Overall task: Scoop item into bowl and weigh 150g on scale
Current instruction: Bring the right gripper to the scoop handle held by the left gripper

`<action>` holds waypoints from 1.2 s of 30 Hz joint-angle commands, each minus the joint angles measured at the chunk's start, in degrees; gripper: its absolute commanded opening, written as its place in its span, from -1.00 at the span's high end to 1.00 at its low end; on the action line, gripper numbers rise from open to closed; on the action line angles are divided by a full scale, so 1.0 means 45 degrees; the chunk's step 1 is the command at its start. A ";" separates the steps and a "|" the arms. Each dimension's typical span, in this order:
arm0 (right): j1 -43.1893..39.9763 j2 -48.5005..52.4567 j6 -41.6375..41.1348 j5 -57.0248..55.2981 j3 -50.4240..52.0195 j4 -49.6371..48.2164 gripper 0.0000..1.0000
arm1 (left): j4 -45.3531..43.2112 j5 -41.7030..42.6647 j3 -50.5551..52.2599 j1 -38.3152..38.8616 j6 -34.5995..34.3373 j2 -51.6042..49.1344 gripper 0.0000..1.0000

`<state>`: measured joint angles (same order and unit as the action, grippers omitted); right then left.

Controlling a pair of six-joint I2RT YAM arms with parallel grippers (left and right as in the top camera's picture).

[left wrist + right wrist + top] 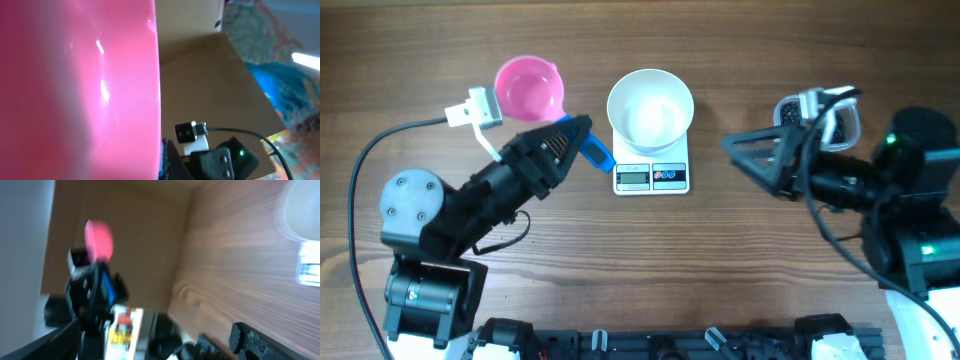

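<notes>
Table [620, 260]: the work is laid out along the far half. The scoop is on the left, the scale in the middle and the bean supply on the right, so each arm has its own side.
Left gripper [575, 132]: the fingers are clamped tight on the scoop's blue handle [597, 153]. It sits just left of the scale, with the cup end pointing away from the bowl.
Right gripper [732, 146]: the jaws are spread wide and hold nothing. It points toward the scale from the right, probably coming to take the scoop's handle.
Scale [651, 178]: it sits flat at centre with its display [633, 178] facing the robot. The reading is too small to make out.
Bowl [650, 105]: it is already on the scale, so whatever goes in is weighed at once. It looks empty.
Tub [847, 122]: it sits at the far right, mostly hidden under the right arm.
Scoop [530, 87]: the pink cup is roughly level and appears empty. In the left wrist view it fills the left half.
Beans [788, 110]: a dark patch shows in the tub, well apart from the bowl. The scoop must cross over the scale to reach them.
</notes>
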<state>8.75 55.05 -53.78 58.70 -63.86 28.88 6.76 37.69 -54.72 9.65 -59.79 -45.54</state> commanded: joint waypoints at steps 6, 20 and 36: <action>0.5022 0.0262 -0.2973 -0.4687 -0.0068 -0.4779 -0.95 | -0.1005 -0.1690 -0.0155 0.0058 -0.2662 -0.0136 0.92; 0.6917 0.3104 -0.4488 -0.5600 -0.0068 -0.9539 -0.56 | -0.1948 -0.1098 -0.0155 0.0058 -0.3876 -0.0107 0.92; 0.7305 0.3235 -0.5479 -0.5411 -0.0068 -1.0006 -0.22 | -0.1953 -0.1554 -0.0155 0.0981 -0.3813 -0.0209 0.92</action>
<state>40.97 69.34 -76.82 34.24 -63.83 -15.62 -1.69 31.92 -54.72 12.82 -77.08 -46.33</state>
